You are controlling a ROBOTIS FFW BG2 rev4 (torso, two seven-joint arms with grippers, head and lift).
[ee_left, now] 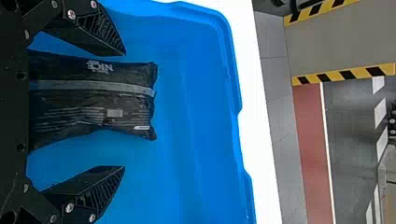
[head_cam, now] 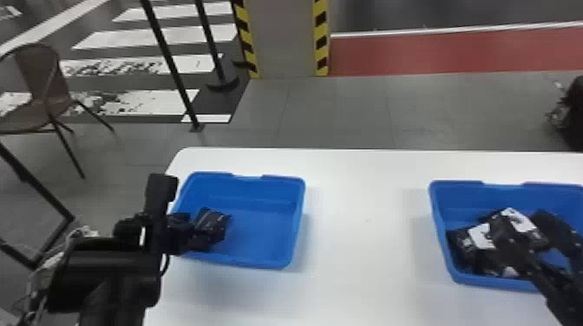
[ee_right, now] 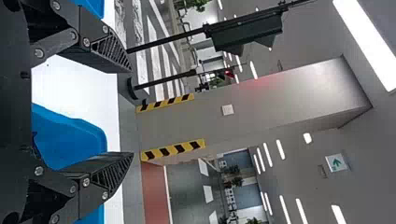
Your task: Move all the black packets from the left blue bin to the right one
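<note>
Our left pincer stands apart, astride a pale-printed packet in the left bin. We see a striped pillar beyond the white tabletop, then our right pincer, spread above the right bin's packets.

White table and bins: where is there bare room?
Widest: the table between left bin and right bin; also left bin's right half. Crowded: its left side, with packet and left pincer; right bin, with packets, right pincer above.
</note>
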